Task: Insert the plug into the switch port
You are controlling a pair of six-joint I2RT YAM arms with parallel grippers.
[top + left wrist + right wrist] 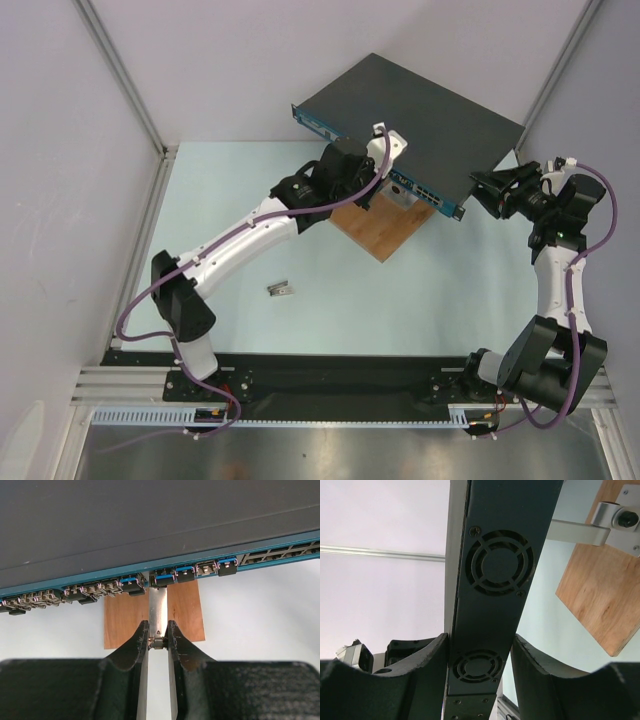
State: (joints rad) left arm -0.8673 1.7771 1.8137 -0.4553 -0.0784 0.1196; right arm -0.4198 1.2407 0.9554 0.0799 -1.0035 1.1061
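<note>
**Dark grey switch gripped at its end, silver plug at the blue port row**

Pale blue-green, the tabletop (400,300) carries everything. The switch (420,110) is the largest thing on it, a flat dark grey box lying askew toward the far side, with its narrow blue front face turned to the arms. Part of a brown wooden board (385,228) shows from beneath the front edge, and a metal bracket (615,517) stands on that board.

The left arm (250,235) reaches diagonally up to the middle of the front face. The right arm (555,270) bends in from the right toward the switch's right end.

The right fingers (435,660) straddle the switch's end face with its two round fan grilles, one finger on each side. Both lie against it, so they clamp the box.

The left fingers (137,645) are nearly together and pinch the rear end of the plug (158,607), a slim silver metal piece. It points straight at the port row, and its front end meets the row between ports with blue latches. How deep it sits cannot be told.

A small metal piece (281,290) lies alone on the tabletop, near the left arm and well apart from the switch.
</note>
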